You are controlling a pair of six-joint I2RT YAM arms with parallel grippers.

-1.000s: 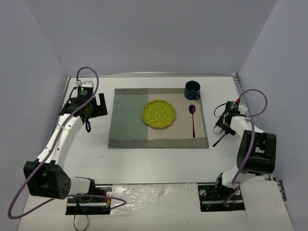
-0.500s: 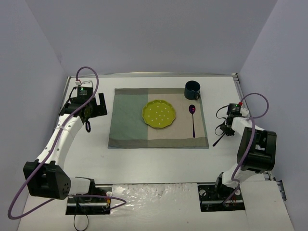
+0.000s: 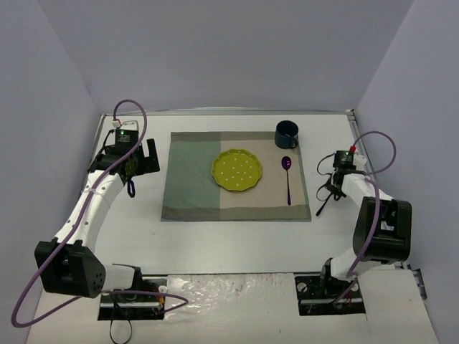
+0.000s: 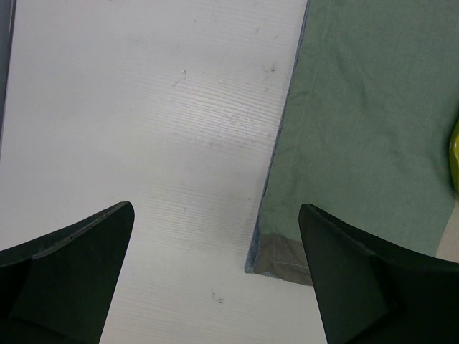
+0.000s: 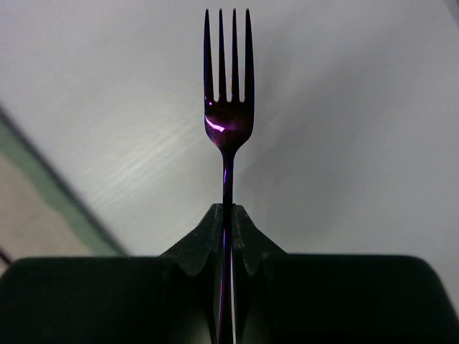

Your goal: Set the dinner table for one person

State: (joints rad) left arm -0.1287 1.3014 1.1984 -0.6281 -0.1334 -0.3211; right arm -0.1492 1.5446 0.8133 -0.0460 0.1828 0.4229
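The flat white, faintly grained bench [image 3: 237, 236] spans the enclosure, carrying a two-tone cloth mat [image 3: 190, 179] with a scalloped yellow plate [image 3: 237, 170], a glossy purple spoon [image 3: 287, 179] and a dark mug [image 3: 286, 133]. Right of the mat, the right claw [image 5: 227, 218] pinches a slim four-tined fork [image 5: 228, 122]. The left claw [image 4: 215, 208] gapes wide over the mat's left edge.

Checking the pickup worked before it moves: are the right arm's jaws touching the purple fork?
Touching. The right wrist view shows the fork handle pinched between the closed jaws, no gap on either side, tines pointing away.
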